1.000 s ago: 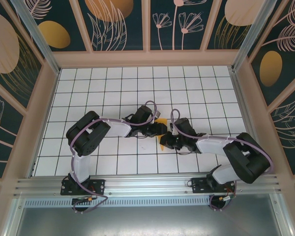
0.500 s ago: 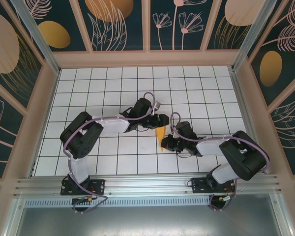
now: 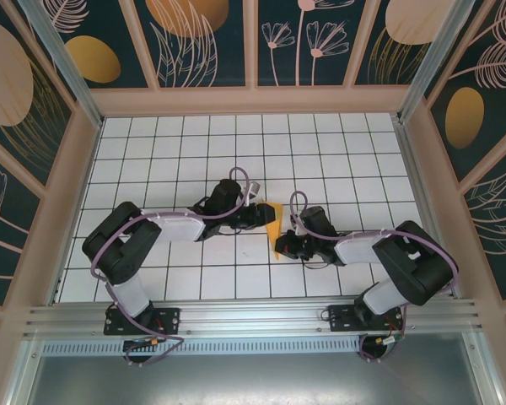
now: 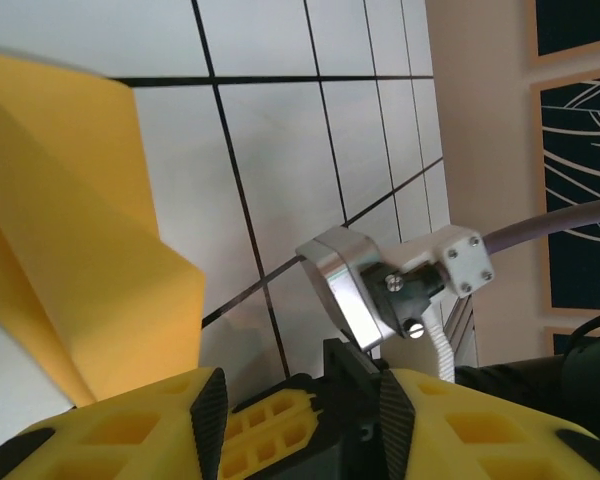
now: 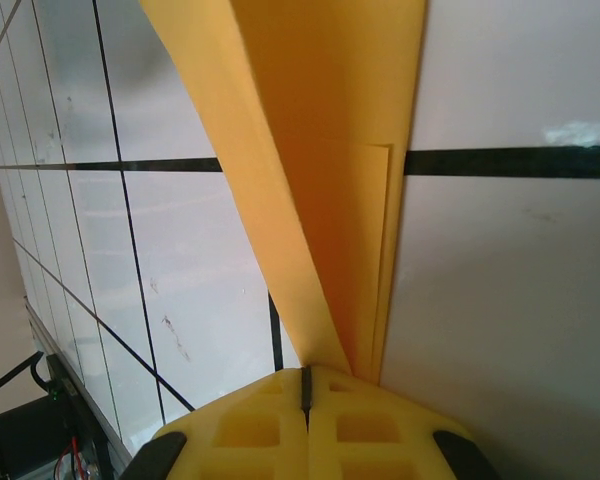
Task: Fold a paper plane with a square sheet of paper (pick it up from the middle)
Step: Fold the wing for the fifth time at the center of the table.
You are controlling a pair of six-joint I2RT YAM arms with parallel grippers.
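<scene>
**White gridded counter, one folded paper between two grippers**

The counter (image 3: 177,135) is white with black grid lines, walled on three sides by dark panels (image 3: 202,42) printed with gold leaves and flowers.

There is one folded paper (image 3: 275,229), orange-yellow, near the middle of the counter. From above it is a narrow wedge whose long axis runs roughly from 12 o'clock to 6 o'clock. Its broad end is toward 12 and it tapers toward 6. In the right wrist view the paper (image 5: 320,150) fans up toward 12 o'clock from its narrow end, and layered edges show along its right side. Whether it lies flat on the counter or is lifted at one end, I cannot tell.

There are two grippers. The right gripper (image 3: 280,246) meets the paper's 6 o'clock end. Up close, the right gripper (image 5: 305,385) has its yellow fingers (image 5: 250,430) pressed together, pinching the narrow end of the paper at their seam. The left gripper (image 3: 264,213) sits at the broad end, coming in from 9 o'clock. In its wrist view the left gripper (image 4: 300,400) has its jaws standing apart with nothing between them, and the paper (image 4: 70,250) is toward 9 o'clock, beyond the left-hand finger.

The two arms, left arm (image 3: 169,226) and right arm (image 3: 363,249), bend in from 8 and 4 o'clock. Each carries a purple cable, and both are bolted to one aluminium rail (image 3: 253,316) at 6 o'clock.
</scene>
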